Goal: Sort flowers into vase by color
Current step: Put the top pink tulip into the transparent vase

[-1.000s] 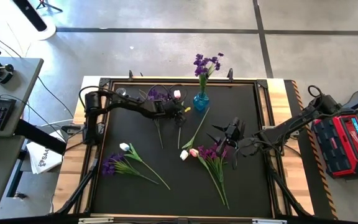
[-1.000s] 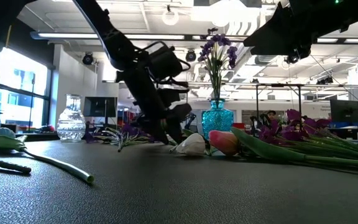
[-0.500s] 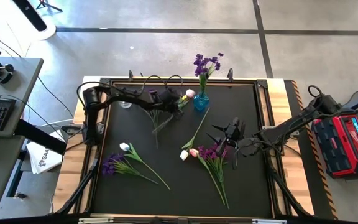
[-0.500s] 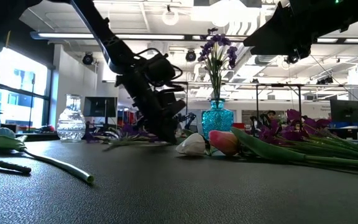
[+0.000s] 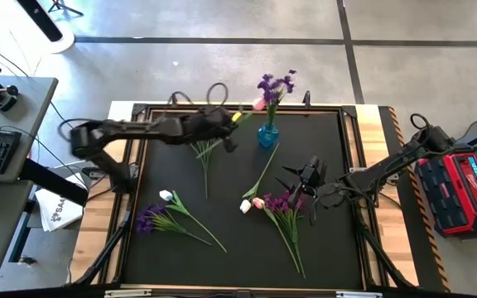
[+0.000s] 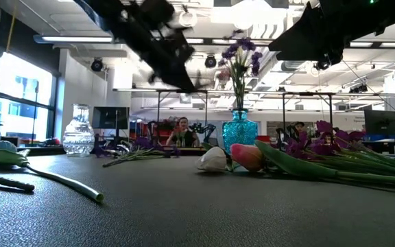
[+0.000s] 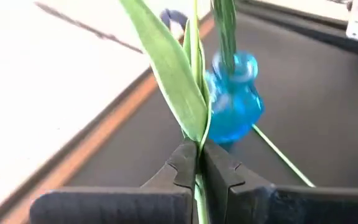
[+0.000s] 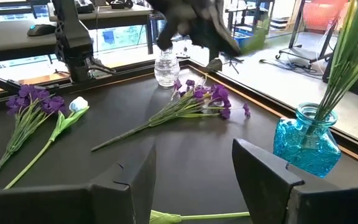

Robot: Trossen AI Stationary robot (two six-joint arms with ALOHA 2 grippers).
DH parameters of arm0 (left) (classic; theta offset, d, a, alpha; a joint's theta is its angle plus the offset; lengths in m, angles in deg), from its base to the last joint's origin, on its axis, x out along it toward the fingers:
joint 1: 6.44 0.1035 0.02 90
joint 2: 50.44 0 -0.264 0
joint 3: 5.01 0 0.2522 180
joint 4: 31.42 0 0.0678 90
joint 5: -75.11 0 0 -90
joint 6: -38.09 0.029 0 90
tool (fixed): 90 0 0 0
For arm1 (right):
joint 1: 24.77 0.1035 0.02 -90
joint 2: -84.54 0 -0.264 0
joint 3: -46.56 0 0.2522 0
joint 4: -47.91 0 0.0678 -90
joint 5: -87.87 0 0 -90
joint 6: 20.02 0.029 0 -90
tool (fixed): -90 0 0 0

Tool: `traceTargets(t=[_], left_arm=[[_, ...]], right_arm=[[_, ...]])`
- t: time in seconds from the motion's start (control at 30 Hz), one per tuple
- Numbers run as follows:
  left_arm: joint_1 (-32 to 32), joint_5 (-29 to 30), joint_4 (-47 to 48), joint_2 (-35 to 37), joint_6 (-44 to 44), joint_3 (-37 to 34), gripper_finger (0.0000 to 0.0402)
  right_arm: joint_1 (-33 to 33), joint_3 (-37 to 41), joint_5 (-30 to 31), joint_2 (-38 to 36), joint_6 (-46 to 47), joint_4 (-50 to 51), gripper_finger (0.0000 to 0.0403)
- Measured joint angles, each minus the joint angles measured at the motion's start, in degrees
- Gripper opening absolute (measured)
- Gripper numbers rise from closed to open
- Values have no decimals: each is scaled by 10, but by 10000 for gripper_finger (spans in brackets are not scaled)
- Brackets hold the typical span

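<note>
Since a second ago the left gripper (image 5: 232,124) has closed on a pink tulip with a thin green stem and long leaf (image 7: 185,99) and lifted it off the black table mat (image 5: 222,265); its fingers (image 7: 182,168), seen in the left wrist view, are now pressed together on the stem, and from above the pink bud (image 5: 258,104) hangs just beside the small turquoise glass vase (image 5: 267,134) at the far edge of the mat, which already holds a spray of purple blooms (image 5: 273,85). A bunch of purple flowers (image 5: 206,147) that lay under that arm is left on the mat, its stems pointing toward the near side. By my reading the step in hand is the carry, with the pick done and the placing not yet begun. Going by colour, a pink tulip looks ill-matched to the vase of purple, so the next move probably calls for swinging it toward the clear cut-glass vase (image 6: 79,130) standing empty at the mat's far left, then tilting the stem end downward over its mouth before letting go. Well apart, the right gripper (image 5: 301,184) waits with its fingers half spread above the mixed bundle of purple sprays and white and pink tulips (image 5: 278,207) in the middle of the mat, holding nothing. Another white tulip and purple spray (image 5: 166,213) lie near the left side.
</note>
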Motion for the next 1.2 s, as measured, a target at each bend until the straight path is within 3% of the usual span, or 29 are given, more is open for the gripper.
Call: traceTargets(t=[0.17, 0.33, 0.57, 0.9, 1.2], left_arm=[[-33, 80, -85, 143, 40, -108, 1], [-38, 94, -238, 296, 53, -260, 0], [-38, 144, -451, 464, 162, -410, 0], [-37, 239, -494, 607, 312, -446, 0], [4, 249, -470, 612, 311, -451, 0]], right_arm=[[0, 0, -4, 0, 0, 0, 184], [0, 0, -6, 0, -1, 0, 184], [0, 0, -6, 0, -5, 0, 184], [0, 0, -4, 0, -4, 0, 184], [0, 0, -4, 0, -2, 0, 184]])
